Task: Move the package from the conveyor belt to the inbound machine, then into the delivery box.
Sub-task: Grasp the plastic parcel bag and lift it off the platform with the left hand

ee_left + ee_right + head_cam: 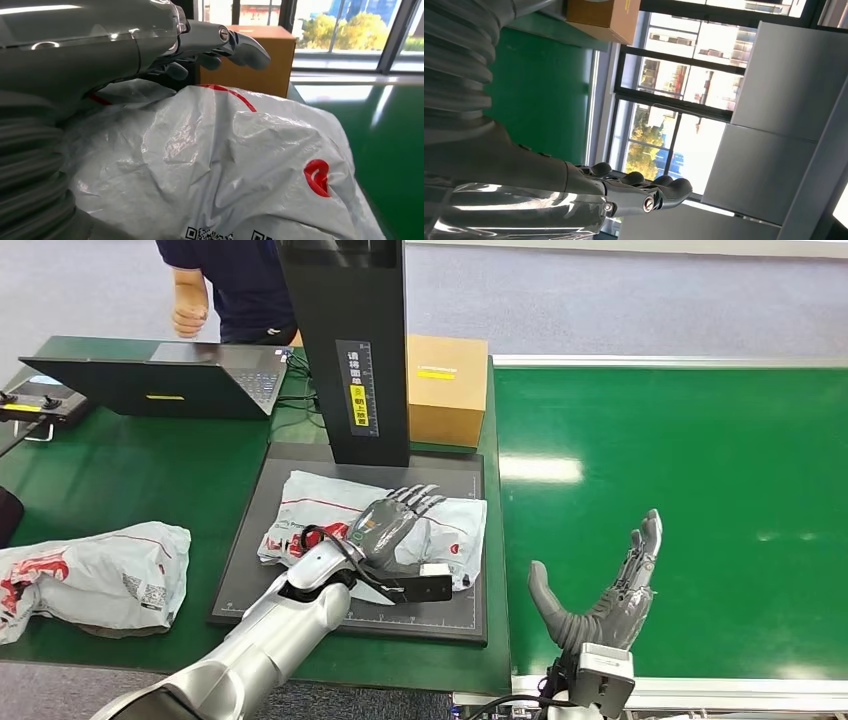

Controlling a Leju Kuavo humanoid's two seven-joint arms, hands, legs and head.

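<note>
Presently, package [375,525] is lying on scanner plate [300,590], looking soft, light, slippery, best gathered mid-bag, left hand [395,522] moving spread just above, right hand [610,590] empty, fingers apart.

package [330,510]: on inbound machine plate [455,620], mid, just before the upright column [345,350]
left hand [392,522]: just above package's right half, fingers twd column
cardboard box [447,388]: table's far right corner, right of column, behind plate
laptop [170,380]: far left of table, left of column
2nd bag [95,575]: table's near left edge, left of plate
conveyor belt [700,470]: right of table
right hand [605,595]: over belt's near left edge
person [225,285]: behind table's far edge
</note>
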